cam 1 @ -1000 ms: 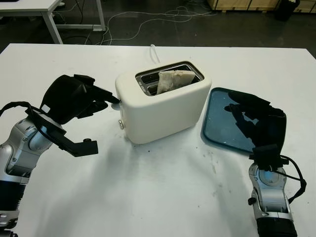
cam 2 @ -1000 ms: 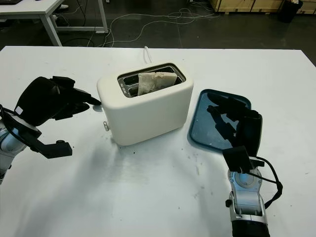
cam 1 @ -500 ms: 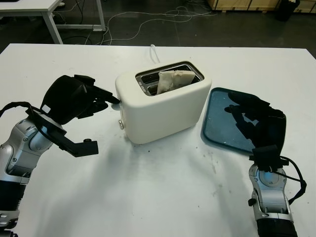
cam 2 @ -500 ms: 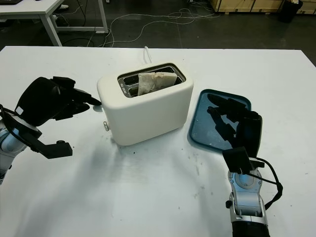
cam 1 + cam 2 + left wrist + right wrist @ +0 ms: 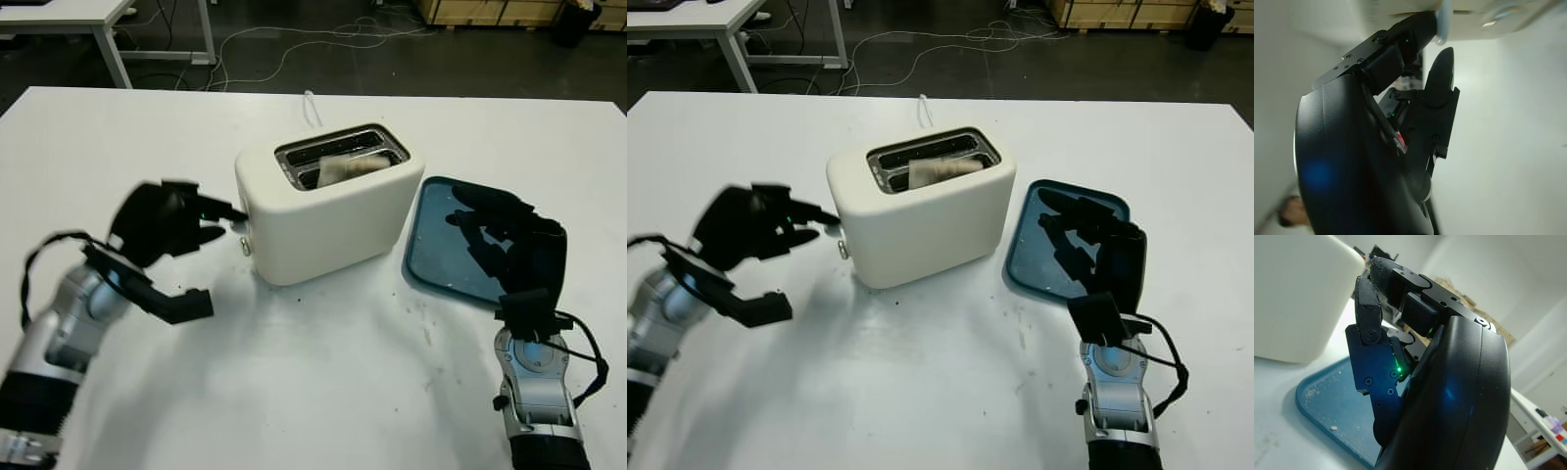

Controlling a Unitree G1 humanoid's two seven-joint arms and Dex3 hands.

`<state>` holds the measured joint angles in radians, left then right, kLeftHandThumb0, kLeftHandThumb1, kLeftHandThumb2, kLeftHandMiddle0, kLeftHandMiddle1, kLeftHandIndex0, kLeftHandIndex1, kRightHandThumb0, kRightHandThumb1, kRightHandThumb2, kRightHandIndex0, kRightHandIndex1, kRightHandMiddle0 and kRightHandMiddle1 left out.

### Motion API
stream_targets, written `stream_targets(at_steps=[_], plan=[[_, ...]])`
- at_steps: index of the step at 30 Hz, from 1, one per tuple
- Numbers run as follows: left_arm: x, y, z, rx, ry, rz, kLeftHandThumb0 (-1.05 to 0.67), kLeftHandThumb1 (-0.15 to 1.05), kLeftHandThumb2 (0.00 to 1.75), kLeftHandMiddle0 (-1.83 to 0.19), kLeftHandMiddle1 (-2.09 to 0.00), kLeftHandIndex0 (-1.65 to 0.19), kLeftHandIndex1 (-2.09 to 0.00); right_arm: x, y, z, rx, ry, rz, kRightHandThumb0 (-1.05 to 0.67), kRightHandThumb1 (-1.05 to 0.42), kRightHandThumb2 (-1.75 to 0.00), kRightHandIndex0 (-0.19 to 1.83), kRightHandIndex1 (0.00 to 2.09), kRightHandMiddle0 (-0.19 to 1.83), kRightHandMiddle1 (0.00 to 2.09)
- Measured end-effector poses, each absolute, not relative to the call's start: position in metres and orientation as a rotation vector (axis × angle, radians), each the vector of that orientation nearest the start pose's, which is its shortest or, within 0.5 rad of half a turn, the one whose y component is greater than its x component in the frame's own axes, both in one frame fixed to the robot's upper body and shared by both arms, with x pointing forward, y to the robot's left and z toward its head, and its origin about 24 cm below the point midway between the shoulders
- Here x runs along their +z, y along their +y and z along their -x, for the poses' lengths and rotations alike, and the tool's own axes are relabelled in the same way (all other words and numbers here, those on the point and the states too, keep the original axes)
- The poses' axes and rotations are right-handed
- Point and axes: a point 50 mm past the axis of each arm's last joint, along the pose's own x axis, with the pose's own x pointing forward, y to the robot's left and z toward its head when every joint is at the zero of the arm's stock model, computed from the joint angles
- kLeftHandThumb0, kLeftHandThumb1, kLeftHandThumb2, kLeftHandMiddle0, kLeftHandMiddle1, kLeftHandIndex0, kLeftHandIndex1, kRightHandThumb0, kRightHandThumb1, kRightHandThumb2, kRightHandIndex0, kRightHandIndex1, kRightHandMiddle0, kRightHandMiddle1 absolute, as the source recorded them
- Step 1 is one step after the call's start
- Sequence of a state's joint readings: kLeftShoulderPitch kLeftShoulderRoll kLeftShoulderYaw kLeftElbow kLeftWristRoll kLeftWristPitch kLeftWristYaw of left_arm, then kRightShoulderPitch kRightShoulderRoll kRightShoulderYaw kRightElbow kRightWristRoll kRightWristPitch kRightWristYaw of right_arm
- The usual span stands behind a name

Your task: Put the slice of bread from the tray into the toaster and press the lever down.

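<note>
The slice of bread [image 5: 345,167] sits low inside the nearer slot of the cream toaster [image 5: 328,212], its top edge just under the slot rim; the slot behind it holds nothing that can be made out. The toaster stands near the middle of the white table [image 5: 313,382], with a white cord [image 5: 312,105] running off its far side toward the table's back edge.

The lever [image 5: 241,221] projects from the toaster's left end face, and a small round knob [image 5: 245,248] sits just below it. The left hand [image 5: 174,220] is at that end face with its fingers extended toward the toaster. In the left wrist view one fingertip [image 5: 1422,29] is pressed against the pale lever tab [image 5: 1444,22], and a second finger [image 5: 1440,73] is held just beside it, clear of the tab. The hand grasps nothing; the fingers are not curled around any object.

The blue tray [image 5: 441,266] lies on the table just to the right of the toaster, close to its right end but apart from it. A few pale crumbs [image 5: 1332,427] are scattered on its surface.

The right hand [image 5: 509,245] hovers over the tray's near right part, open and holding nothing. It does not touch the tray surface.

A few dark specks [image 5: 419,313] mark the table in front of the tray.
</note>
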<state>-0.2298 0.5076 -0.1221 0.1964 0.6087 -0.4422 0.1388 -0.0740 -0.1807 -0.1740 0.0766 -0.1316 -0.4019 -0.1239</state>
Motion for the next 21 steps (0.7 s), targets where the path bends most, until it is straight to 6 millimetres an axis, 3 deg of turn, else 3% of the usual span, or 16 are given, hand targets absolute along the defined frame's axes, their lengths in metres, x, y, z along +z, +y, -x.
stream_targets(at_steps=[5, 8, 13, 21], plan=[[0.069, 0.182, -0.283, -0.107, -0.417, -0.972, -0.09, 0.92, 0.24, -0.66, -1.49, -0.98, -0.13, 0.091, -0.217, -0.256, -0.226, -0.419, 0.304, -0.42, -0.92, -0.16, 0.87, 0.75, 1.11, 0.00], [0.055, 0.180, -0.280, -0.061, -0.394, -0.938, -0.09, 0.92, 0.25, -0.63, -1.60, -0.97, -0.13, 0.091, -0.217, -0.256, -0.226, -0.418, 0.302, -0.42, -0.92, -0.16, 0.88, 0.75, 1.11, 0.00], [0.049, 0.177, -0.278, -0.034, -0.400, -0.919, -0.10, 0.92, 0.25, -0.60, -1.74, -0.97, -0.16, 0.091, -0.217, -0.256, -0.226, -0.418, 0.298, -0.42, -0.92, -0.16, 0.87, 0.76, 1.11, 0.00], [0.049, 0.176, -0.278, -0.029, -0.392, -0.930, -0.12, 0.92, 0.31, -0.59, -1.57, -0.93, -0.17, 0.091, -0.217, -0.256, -0.226, -0.418, 0.296, -0.42, -0.92, -0.16, 0.86, 0.77, 1.10, 0.00]])
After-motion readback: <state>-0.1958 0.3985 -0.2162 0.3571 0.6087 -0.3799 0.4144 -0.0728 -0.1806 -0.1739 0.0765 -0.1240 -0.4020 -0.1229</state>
